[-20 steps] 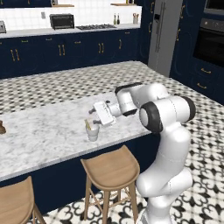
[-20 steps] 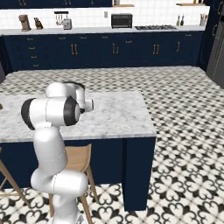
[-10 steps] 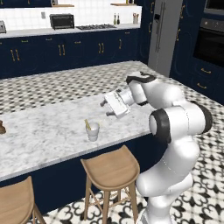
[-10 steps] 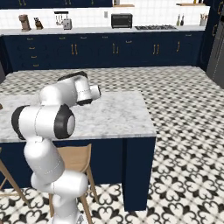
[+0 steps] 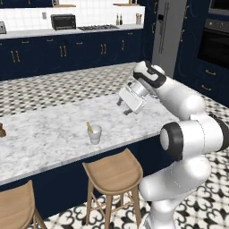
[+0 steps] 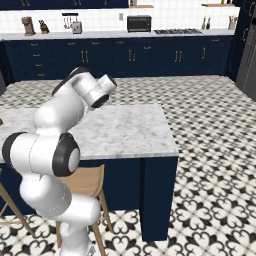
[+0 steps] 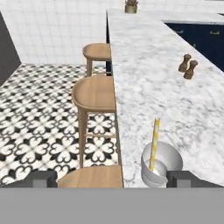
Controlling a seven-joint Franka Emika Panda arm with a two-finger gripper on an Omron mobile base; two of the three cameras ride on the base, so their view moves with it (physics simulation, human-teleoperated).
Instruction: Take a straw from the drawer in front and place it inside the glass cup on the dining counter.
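While tilted, gripper (fingers spread) hangs above dining counter.

The dining counter bears the glass cup and 2 brown shakers.

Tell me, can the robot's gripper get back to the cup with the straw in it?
Probably yes. The gripper hangs open above the dining counter, beside the glass cup holding the straw. Nothing stands between them, and the cup's top is uncovered.
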